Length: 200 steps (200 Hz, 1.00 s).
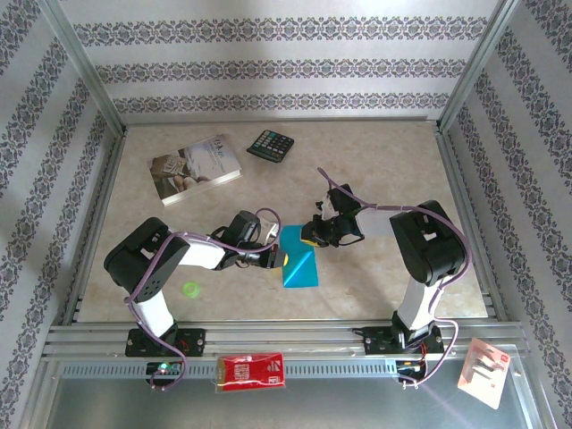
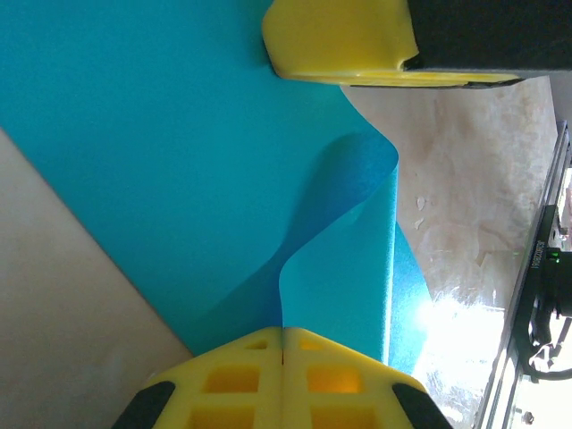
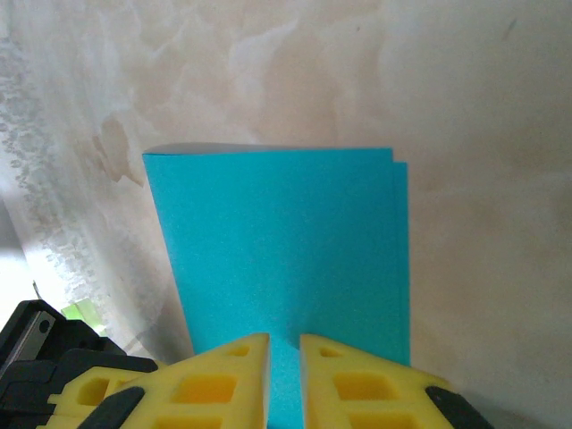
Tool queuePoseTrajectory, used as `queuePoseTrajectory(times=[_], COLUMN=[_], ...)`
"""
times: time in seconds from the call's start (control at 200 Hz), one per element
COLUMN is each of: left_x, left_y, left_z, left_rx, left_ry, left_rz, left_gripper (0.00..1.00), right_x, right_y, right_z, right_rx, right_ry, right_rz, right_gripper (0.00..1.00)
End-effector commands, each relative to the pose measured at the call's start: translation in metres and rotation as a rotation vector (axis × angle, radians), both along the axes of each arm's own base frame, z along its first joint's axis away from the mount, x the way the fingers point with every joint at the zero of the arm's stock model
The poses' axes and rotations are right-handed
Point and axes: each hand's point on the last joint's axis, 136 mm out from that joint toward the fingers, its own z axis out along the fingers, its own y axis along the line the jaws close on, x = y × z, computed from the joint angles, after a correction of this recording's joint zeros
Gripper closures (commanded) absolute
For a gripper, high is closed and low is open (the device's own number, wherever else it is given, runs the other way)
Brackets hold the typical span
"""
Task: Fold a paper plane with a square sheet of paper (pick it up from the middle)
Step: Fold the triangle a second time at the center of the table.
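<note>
Though folded, paper (image 3: 286, 250) edges offset.

— How does the square sheet of paper (image 1: 298, 259) look?
— It is plain turquoise-blue and matte, folded in two layers, with the edges a little offset.
— Where does it lie?
— On the desk (image 1: 384, 170), in the middle and toward the near edge. One layer curls up, pinched in the left hand (image 2: 283, 332).

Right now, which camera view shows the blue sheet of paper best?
The right wrist view: the blue sheet of paper lies folded, its far edge and doubled side edge sharp. The left wrist view shows a close lifted flap, outline cut off. The top external view shows it small, partly covered.
</note>
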Motion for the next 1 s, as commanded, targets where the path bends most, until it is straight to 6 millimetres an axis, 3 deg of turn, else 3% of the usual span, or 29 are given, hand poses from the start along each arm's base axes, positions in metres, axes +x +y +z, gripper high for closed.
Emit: queuePoseTrajectory(times=[0.0,0.375,0.714,0.994], left_x=[0.007,0.008,0.006,0.004], left_y=[0.006,0.009,0.002,0.006], left_z=[-0.004,0.001,0.019,0.002], left_rx=[0.013,0.018,-0.054,-0.008], left_ry=[-0.008,-0.02,-0.031,0.012], left_rz=[0.014,0.031,0.012,0.018], left_gripper=[1.0,1.0,1.0,1.0], right_x=[-0.009,-0.009,-0.01,-0.011], right_y=[-0.009,-0.009,-0.009,-0.009], right_z=[-0.02,-0.019,-0.019,-0.02], right_rx=[-0.049,-0.048,-0.049,-0.05], right_ry=[0.044,0.041,0.042,0.044], right_rz=[0.004,0.004,0.004,0.005], right_gripper=[0.82,0.82,0.82,0.82])
